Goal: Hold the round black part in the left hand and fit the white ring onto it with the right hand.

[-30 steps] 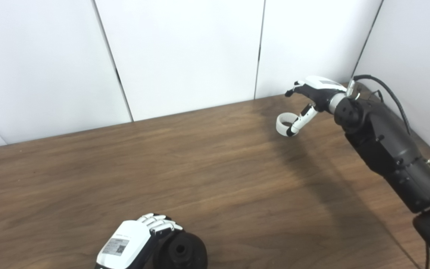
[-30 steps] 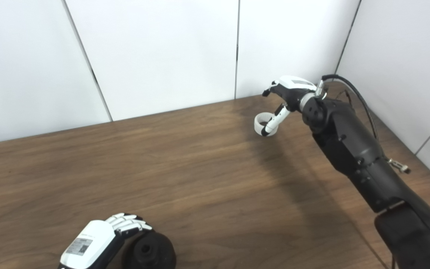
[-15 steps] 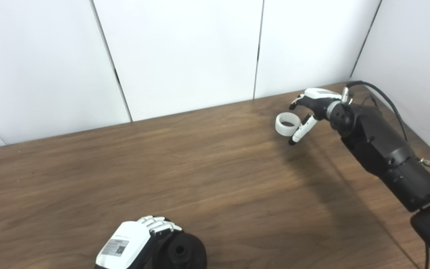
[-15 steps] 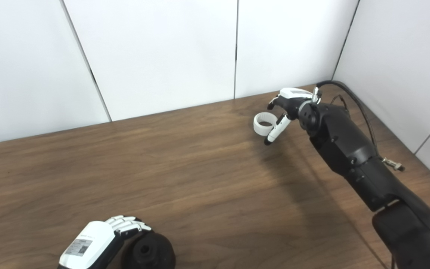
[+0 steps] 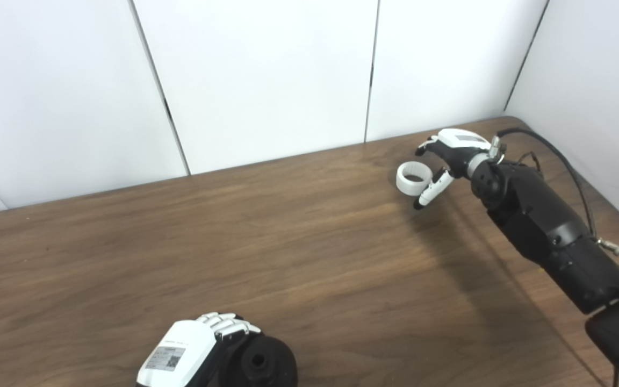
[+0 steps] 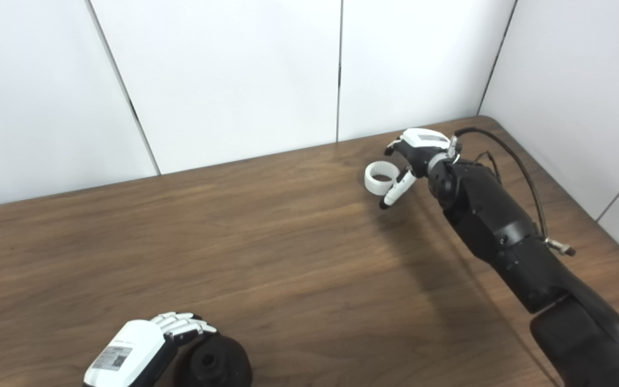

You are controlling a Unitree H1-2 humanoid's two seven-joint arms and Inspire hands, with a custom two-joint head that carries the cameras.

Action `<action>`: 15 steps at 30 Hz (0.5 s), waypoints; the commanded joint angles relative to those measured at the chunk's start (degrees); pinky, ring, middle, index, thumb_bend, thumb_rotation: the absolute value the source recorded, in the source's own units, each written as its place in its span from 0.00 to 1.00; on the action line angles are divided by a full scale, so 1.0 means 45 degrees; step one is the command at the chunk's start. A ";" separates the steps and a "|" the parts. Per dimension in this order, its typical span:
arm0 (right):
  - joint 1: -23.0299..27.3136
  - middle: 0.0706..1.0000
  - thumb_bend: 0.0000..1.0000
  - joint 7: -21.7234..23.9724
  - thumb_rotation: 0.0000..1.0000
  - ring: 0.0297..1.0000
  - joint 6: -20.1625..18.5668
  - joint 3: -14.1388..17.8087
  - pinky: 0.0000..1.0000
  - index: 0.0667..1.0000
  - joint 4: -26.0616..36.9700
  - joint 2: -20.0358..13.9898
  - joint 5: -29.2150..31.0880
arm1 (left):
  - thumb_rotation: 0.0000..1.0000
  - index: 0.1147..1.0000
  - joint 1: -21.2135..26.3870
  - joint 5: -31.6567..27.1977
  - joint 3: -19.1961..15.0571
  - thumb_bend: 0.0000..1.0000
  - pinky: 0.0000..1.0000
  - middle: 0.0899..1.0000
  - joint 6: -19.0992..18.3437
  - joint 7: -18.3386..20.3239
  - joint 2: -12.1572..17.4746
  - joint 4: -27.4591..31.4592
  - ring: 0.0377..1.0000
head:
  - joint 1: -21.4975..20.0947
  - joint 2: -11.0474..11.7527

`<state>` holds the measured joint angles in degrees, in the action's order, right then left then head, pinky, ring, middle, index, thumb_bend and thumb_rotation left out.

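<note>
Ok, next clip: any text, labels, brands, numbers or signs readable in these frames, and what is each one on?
No text can be read here.
Back of the left hand: a pale sticker with what looks like a small square code and lines of print, too small and blurred to read.
Back of the right hand: a grey patch, no legible characters.
White ring, round black part, table: no markings visible.

Bright, even light from above; the white wall panels (image 5: 266, 75) look flat and slightly washed; the right arm (image 5: 546, 226) casts a broad soft shadow across the desk (image 5: 234, 242) toward its right edge (darkest beneath the forearm); focus is sharp overall, with no glare.
</note>
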<state>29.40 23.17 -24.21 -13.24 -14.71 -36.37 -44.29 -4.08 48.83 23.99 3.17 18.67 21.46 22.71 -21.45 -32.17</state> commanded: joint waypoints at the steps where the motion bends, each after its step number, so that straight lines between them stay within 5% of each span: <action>1: 0.0626 0.97 1.00 -0.0433 0.30 1.00 0.0231 0.0093 1.00 0.84 0.0206 -0.0332 -0.0056 | 0.05 0.42 -0.0344 0.0417 0.0173 0.52 0.86 0.74 0.0038 0.0554 0.0325 -0.0159 0.83 | 0.0022 -0.0015; 15: 0.0752 0.97 0.99 -0.0315 0.32 1.00 0.0086 -0.0211 1.00 0.82 -0.0243 -0.0404 0.0025 | 0.05 0.42 -0.0313 0.0512 0.0167 0.52 0.87 0.74 -0.0291 0.0874 0.0260 0.0154 0.83 | 0.0069 -0.0080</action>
<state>29.63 22.63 -24.22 -14.72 -16.72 -36.46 -44.09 -4.34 48.99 24.05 2.28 19.26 21.46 23.46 -21.18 -32.43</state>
